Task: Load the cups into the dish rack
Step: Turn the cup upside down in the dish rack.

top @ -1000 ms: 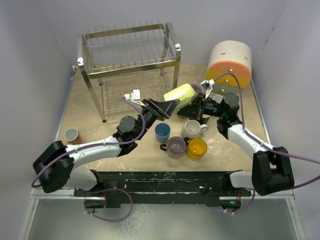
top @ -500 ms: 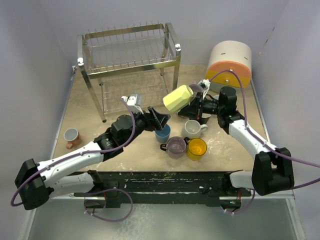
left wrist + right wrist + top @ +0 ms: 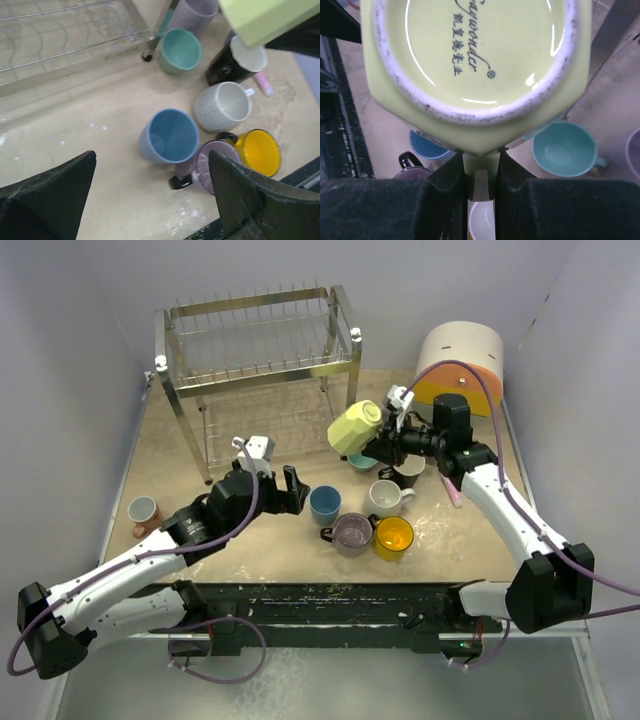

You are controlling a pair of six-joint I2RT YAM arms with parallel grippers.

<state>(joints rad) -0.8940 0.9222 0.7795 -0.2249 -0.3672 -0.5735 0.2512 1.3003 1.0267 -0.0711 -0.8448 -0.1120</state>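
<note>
right pincer (image 3: 384, 445) pinches yellow-green cup (image 3: 355, 426) — left pincer (image 3: 283, 492) wide open

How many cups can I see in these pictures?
9: lime cup in right gripper; lilac, teal, black in far row; white, blue, purple, yellow nearer; pinkish one far left. Others may be hidden.

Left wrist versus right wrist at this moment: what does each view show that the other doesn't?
Only the left wrist: the yellow cup, the pink bar and the open left gripper. Only the right wrist: the lime cup seen from its printed underside, with its handle pinched in the right gripper. Both: the teal cup, the blue cup and part of the lime cup.
</note>
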